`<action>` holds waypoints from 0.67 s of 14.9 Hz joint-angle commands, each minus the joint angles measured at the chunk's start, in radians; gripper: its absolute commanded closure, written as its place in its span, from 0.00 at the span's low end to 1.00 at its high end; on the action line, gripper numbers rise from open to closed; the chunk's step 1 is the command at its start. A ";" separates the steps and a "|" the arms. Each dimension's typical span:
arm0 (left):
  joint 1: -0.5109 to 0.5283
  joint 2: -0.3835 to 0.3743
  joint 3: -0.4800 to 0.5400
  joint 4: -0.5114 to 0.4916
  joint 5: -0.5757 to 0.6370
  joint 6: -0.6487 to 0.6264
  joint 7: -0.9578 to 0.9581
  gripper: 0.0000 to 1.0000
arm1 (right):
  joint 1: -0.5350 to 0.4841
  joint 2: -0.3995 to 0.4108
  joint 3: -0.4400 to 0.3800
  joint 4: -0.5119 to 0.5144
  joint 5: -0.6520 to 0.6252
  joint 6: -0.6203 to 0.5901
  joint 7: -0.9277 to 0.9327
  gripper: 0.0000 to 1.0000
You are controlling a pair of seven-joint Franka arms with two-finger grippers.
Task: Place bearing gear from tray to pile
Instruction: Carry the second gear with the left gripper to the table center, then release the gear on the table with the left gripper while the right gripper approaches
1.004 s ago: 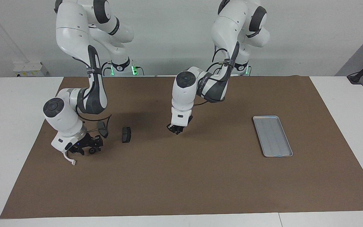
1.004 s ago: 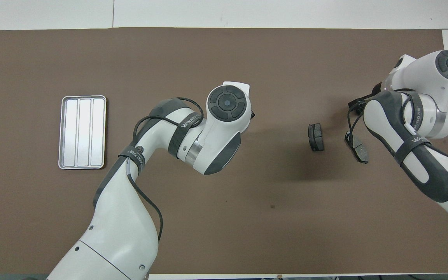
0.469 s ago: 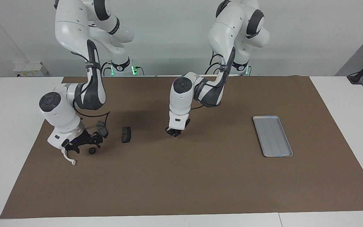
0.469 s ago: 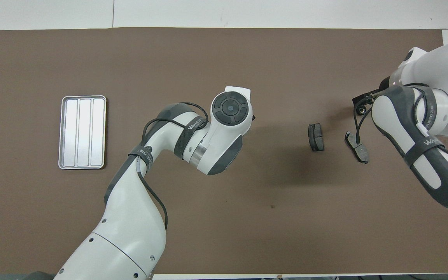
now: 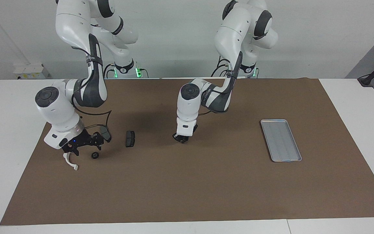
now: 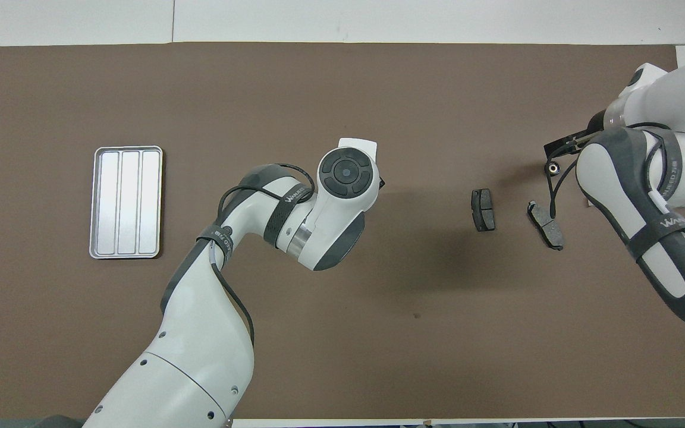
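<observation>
Landmark: the bearing gear, a small dark ring lying flat on the brown mat that covers the counter, at the right arm's end.

- Right hand: raised just over the mat beside the bearing gear, toward the right arm's end of the counter; fingers spread wide, holding nothing, clear of the gear.
- White half-ring bracket: on the mat just beside the gear, toward the right arm's end of the counter.
- Brake pad, first: on the mat, nearer to the robots than the gear, close to it; partly covered by the right hand.
- Brake pad, second: on the mat, nearer to the robots than the gear and toward the left arm's end of the counter.
- Left hand: low over bare mat near mid-counter, well apart from the gear; fingertips slightly apart, most likely something between them.
- Tray: silver-grey, ribbed, on the mat toward the left arm's end of the counter, well apart from the gear; nothing lies in it.
</observation>
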State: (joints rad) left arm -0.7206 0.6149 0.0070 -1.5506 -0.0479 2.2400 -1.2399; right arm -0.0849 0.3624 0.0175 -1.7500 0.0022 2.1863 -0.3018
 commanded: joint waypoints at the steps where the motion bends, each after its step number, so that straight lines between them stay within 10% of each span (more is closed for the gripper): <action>1: -0.002 -0.010 0.008 -0.046 0.007 0.046 -0.013 0.84 | -0.003 -0.022 0.004 0.001 -0.007 -0.029 0.041 0.00; 3: -0.003 -0.012 0.010 -0.046 0.007 0.040 -0.013 0.74 | -0.003 -0.025 0.004 0.001 -0.007 -0.028 0.058 0.00; 5: -0.007 -0.014 0.010 -0.042 0.005 0.023 -0.015 0.18 | -0.003 -0.028 0.005 0.001 -0.007 -0.028 0.104 0.00; 6: -0.010 -0.018 0.013 -0.033 0.005 -0.028 -0.016 0.08 | -0.003 -0.029 0.005 0.001 -0.007 -0.028 0.128 0.00; 10: 0.013 -0.058 0.028 0.030 0.005 -0.112 -0.016 0.00 | -0.001 -0.033 0.009 0.001 -0.007 -0.057 0.185 0.00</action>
State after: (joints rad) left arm -0.7190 0.6091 0.0176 -1.5327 -0.0479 2.1767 -1.2435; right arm -0.0843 0.3443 0.0196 -1.7497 0.0022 2.1713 -0.1535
